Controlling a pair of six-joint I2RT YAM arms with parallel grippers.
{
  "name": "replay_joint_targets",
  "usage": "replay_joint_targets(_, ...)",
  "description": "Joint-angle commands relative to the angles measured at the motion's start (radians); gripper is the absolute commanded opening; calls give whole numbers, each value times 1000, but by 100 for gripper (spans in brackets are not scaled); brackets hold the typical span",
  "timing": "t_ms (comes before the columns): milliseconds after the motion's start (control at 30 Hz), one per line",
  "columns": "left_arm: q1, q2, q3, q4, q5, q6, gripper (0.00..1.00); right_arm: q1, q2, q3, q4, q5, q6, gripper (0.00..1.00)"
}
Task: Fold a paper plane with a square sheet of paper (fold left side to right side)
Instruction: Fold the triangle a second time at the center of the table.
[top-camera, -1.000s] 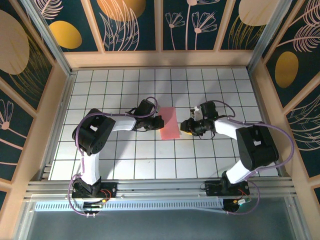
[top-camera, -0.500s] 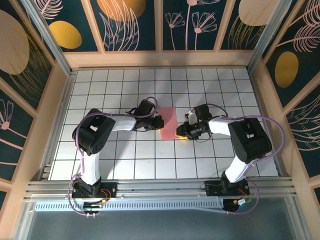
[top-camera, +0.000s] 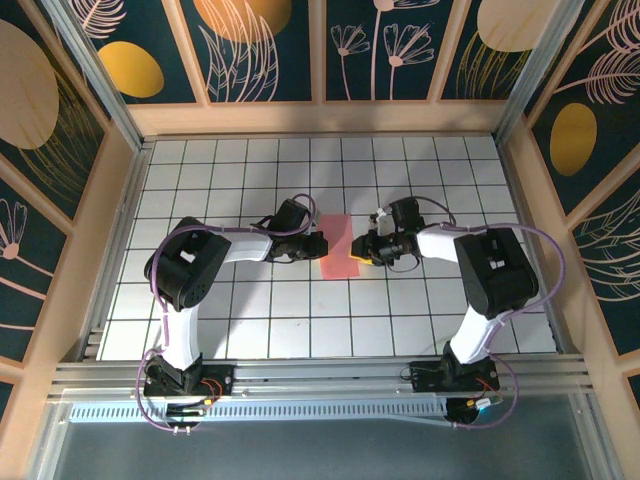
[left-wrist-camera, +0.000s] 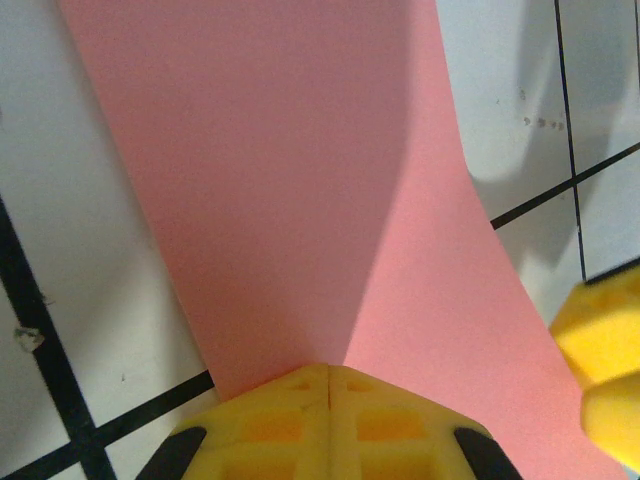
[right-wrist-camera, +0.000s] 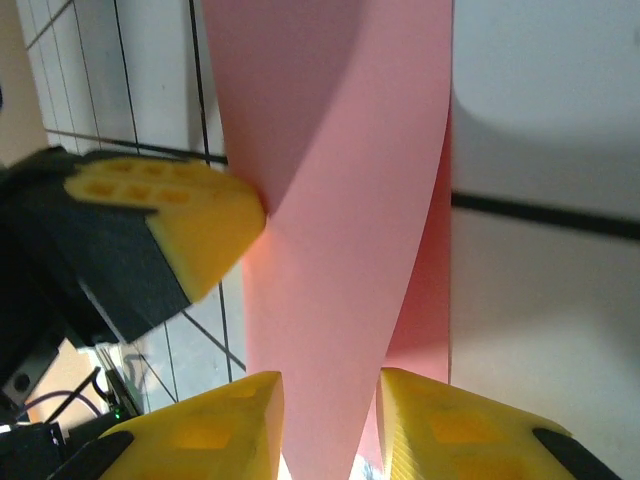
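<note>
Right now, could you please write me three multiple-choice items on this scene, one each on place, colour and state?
1. Where does the sheet of paper lie?
A. far behind both hands
B. between the left hand and the right hand
C. right of both hands
2. What colour is it?
A. white
B. blue
C. salmon-pink
3. How do the left hand's fingers stand?
A. shut together
B. wide apart
C. crossed
Answers: 1 B, the top view shows a hand at each side; 2 C, pink in every view; 3 A, the left wrist view shows the tips meeting.
</note>
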Motion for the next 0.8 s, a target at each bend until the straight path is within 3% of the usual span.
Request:
replay_joint_targets(0, -8, 36, -29, -58, -13, 20, 0, -13, 47, 58, 26, -32, -3, 29)
replay_joint_targets(400, -7, 21, -33, -40, -10, 12, 0, -39, 148, 159, -2, -31, -43, 24)
replay_joint_targets(767, -7, -17, -22, -35, -17, 4, 11, -39, 154, 130, -5, -22, -49, 0)
